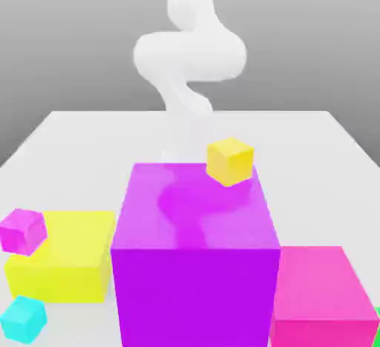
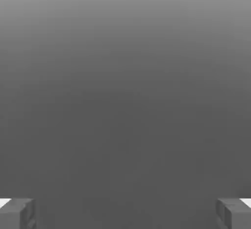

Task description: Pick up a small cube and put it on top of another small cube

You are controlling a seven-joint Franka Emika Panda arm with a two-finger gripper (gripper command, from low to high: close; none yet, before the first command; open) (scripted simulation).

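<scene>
Cyan, small and glossy, the cyan cube (image 1: 24, 319) sits on the white table (image 1: 74, 134) at the near corner on the exterior view's left, just in front of the large flat yellow block (image 1: 70, 260) and apart from everything else. The small yellow-orange cube (image 1: 229, 160) stands by the far edge of the big purple block (image 1: 194, 253), toward the exterior view's right; whether it rests on that block's top or on the table just behind it is hard to judge from this angle. A small magenta cube (image 1: 22, 230) rests at the yellow block's corner on the exterior view's left, seemingly on its top. No box or tray holds anything; each piece stands in the open.

The purple block fills the middle of the near table, with the yellow block touching or just beside it on one side and a pink block (image 1: 323, 297) close against it on the other. A sliver of green (image 1: 377, 327) shows at the picture's edge beyond the pink block. The far half of the table lies open, its edges running back to the grey backdrop.

The white arm (image 1: 189, 56) rises behind the purple block, folded in a curve, well apart from the cyan cube. In the hand view the gripper (image 2: 125, 213) is spread wide, its grey fingertips (image 2: 17, 213) far apart with nothing between them.
</scene>
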